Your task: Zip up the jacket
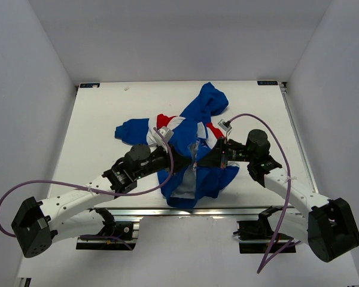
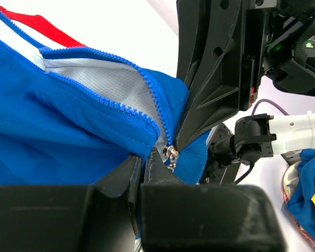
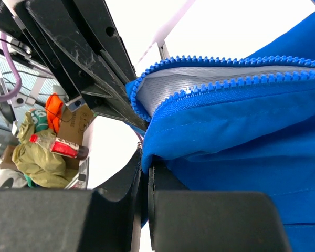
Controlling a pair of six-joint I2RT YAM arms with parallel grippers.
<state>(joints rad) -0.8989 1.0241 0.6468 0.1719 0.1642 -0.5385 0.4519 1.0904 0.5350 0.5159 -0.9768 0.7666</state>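
The royal-blue jacket [image 1: 194,128] with red and white bands lies crumpled at the table's middle. Both grippers meet at its lower front. My left gripper [image 1: 180,161] is shut on the blue hem [image 2: 68,131] just beside the small metal zipper slider [image 2: 171,153]. My right gripper [image 1: 210,159] is shut on the other blue front edge [image 3: 226,136]. The zipper teeth [image 2: 147,89] stand apart above the slider, showing grey mesh lining [image 2: 100,79]. The right gripper's black fingers [image 2: 210,79] stand close against the slider. The open teeth also show in the right wrist view [image 3: 220,84].
The white table [image 1: 102,119] sits inside white walls, with a metal rail along its near edge [image 1: 179,210]. Purple cables [image 1: 60,184] loop from both arms. Off the table, a cardboard box and bags [image 3: 47,136] show in the right wrist view.
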